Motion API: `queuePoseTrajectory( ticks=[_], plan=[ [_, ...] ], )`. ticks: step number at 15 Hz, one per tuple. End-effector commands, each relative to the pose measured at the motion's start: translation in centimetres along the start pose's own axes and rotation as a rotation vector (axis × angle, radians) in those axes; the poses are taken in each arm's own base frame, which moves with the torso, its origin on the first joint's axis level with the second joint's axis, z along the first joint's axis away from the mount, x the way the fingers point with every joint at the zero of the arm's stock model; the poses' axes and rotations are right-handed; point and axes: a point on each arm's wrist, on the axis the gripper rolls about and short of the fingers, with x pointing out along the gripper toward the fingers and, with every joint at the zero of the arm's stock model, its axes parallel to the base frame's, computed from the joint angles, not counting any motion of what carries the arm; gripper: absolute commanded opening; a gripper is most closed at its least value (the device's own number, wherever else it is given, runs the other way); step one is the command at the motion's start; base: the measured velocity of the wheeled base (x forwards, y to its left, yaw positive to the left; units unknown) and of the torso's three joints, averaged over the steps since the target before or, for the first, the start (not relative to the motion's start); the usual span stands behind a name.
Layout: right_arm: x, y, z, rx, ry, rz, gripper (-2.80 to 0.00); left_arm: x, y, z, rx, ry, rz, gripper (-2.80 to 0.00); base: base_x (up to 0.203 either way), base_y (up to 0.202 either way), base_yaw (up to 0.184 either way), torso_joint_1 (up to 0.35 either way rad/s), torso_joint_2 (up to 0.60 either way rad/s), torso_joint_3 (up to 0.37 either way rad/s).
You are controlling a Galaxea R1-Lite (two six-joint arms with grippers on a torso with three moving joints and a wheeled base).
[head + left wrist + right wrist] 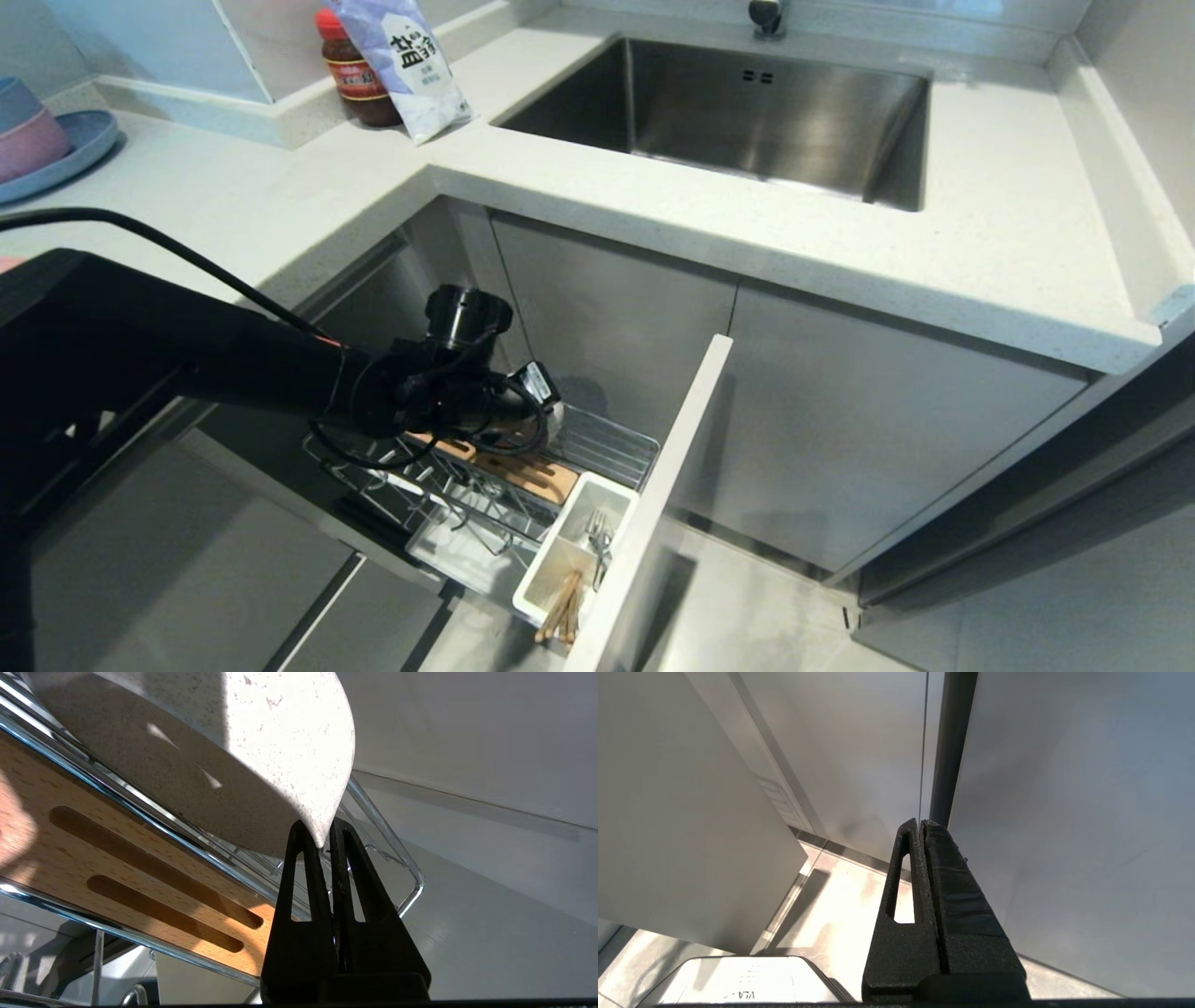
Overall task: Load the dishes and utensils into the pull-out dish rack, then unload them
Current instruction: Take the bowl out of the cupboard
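One tool point(322, 835) on bowl point(224, 760) rim

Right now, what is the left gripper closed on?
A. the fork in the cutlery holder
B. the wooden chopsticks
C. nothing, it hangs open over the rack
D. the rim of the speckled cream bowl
D: in the left wrist view the left gripper has its fingertips pinched on the rim of the speckled bowl, above the rack's slotted wooden strip.

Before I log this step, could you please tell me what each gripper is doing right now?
Left gripper: jaws shut on the rim of the speckled bowl, over the dish rack.
Right gripper: jaws shut, holding nothing, parked beside a cabinet panel.
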Motion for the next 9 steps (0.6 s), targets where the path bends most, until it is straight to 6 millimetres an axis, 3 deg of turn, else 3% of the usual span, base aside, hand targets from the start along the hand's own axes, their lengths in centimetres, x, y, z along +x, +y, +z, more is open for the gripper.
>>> queuePoseTrajectory(
  ticks=[1, 9],
  plan=[
    [0.0, 0.0, 0.0, 0.0, -0.001, -0.001, -2.8, -0.2, -0.2, -0.1, -0.002, 0.0, -0.006, -2.8, 0.0, 0.0, 0.0, 0.0, 0.0, 0.0],
    [0.0, 0.0, 0.0, 0.0, -0.001, 0.001, -2.8, -4.0, -1.7, 1.0, -0.01, -0.061, -0.077, -2.8, 0.0, 0.0, 0.0, 0.0, 0.0, 0.0]
  ],
)
